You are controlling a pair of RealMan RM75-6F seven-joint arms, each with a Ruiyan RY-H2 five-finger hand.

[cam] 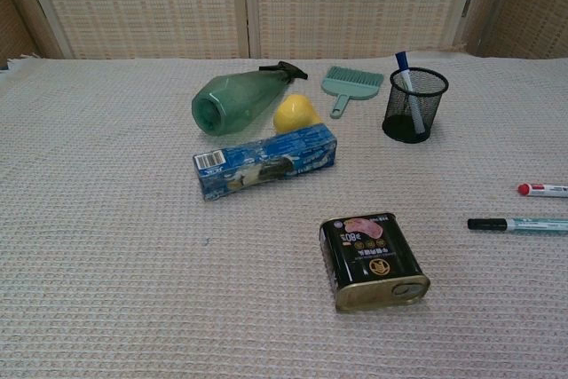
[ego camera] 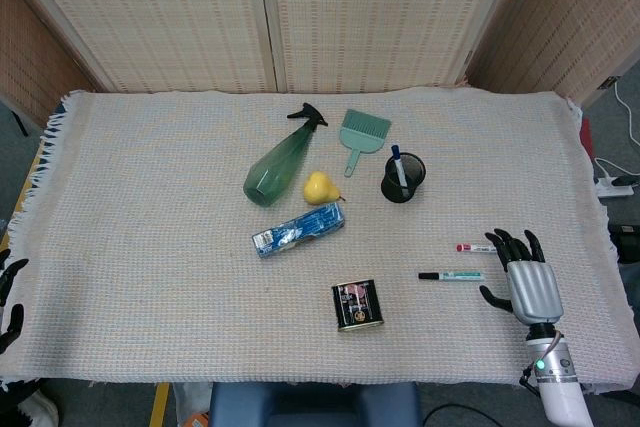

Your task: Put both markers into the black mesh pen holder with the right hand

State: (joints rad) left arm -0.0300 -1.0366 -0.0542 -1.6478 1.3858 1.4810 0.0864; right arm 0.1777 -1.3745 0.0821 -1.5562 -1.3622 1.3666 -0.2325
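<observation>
Progress on the task looked to be nil or very slight: both markers lay flat on the desk (ego camera: 150, 247), and neither had reached the black mesh pen holder (ego camera: 403, 178). The red-capped marker (ego camera: 474, 247) rested nearer the far side, and the black-capped marker (ego camera: 452, 275) lay just beside it toward the robot, the two roughly parallel and apart. A blue-capped pen (ego camera: 398, 165) already stood tilted inside the holder; whether it counted as one of the task's markers could not be told, and the two on the cloth seemed the ones meant.

The right hand (ego camera: 524, 277) hovered low at the right of the desk, fingers spread apart and holding nothing, its fingertips close to the ends of both markers but not visibly touching either. In the chest view the hand was out of frame; only the marker ends showed at the right edge. The left hand (ego camera: 8, 297) showed just as dark fingers at the left edge of the desk, too little to tell how it lay.

The holder stood upright, well apart from the markers, beyond them toward the middle. Near it lay a green brush (ego camera: 361, 133), a spray bottle (ego camera: 280, 165) on its side, a yellow pear (ego camera: 319, 188), a blue packet (ego camera: 298, 230) and a dark tin (ego camera: 357, 305).

What remained, by my reading, was all of it: grasping one marker, carrying it to the holder, dropping it in, then the same for the second.
</observation>
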